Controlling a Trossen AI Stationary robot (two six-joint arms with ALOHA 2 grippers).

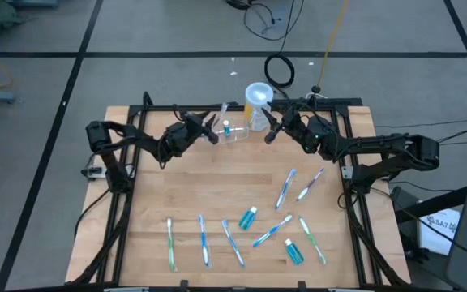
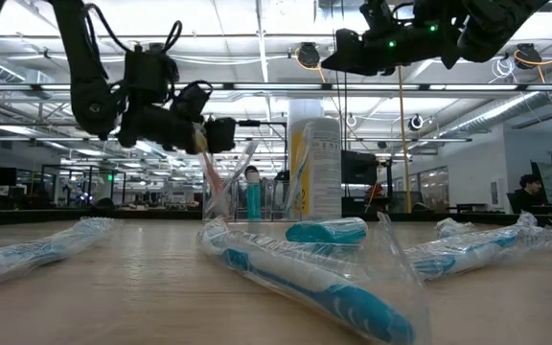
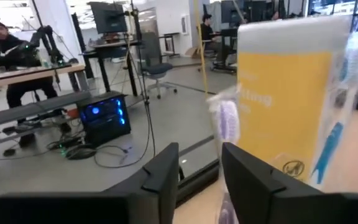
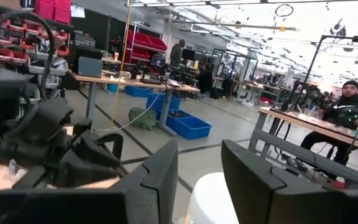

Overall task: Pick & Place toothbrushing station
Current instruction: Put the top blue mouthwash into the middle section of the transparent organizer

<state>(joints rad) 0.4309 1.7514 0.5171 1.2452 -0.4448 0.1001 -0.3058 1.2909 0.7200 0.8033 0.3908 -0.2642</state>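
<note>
so from my seat the clear cup (image 1: pixel 232 132) is sitting at the far edge of the table (image 1: pixel 169 186), right next to the tall yellow container (image 1: pixel 259 113) with the white lid. there's a small blue tube (image 1: pixel 226 126) standing in the cup and a wrapped toothbrush (image 1: pixel 222 112) sticking up out of it at a tilt.

my left gripper (image 1: pixel 212 130) is moving just beside the cup on its left. in the left wrist view i can see its fingers (image 3: pixel 160 180) spread with a gap between them, nothing pinched, and the purple bristles of that wrapped brush sit just past the tips.

my right gripper (image 1: pixel 271 130) is on the other side, close to the yellow container, raised above the table. its fingers (image 4: pixel 157 180) are apart too, holding nothing.

nearer the front edge there's a scatter of wrapped toothbrushes (image 1: pixel 285 188) and two more blue tubes (image 1: pixel 247 217) lying flat on the wood.

people are sitting at desks out in the room behind.
</note>
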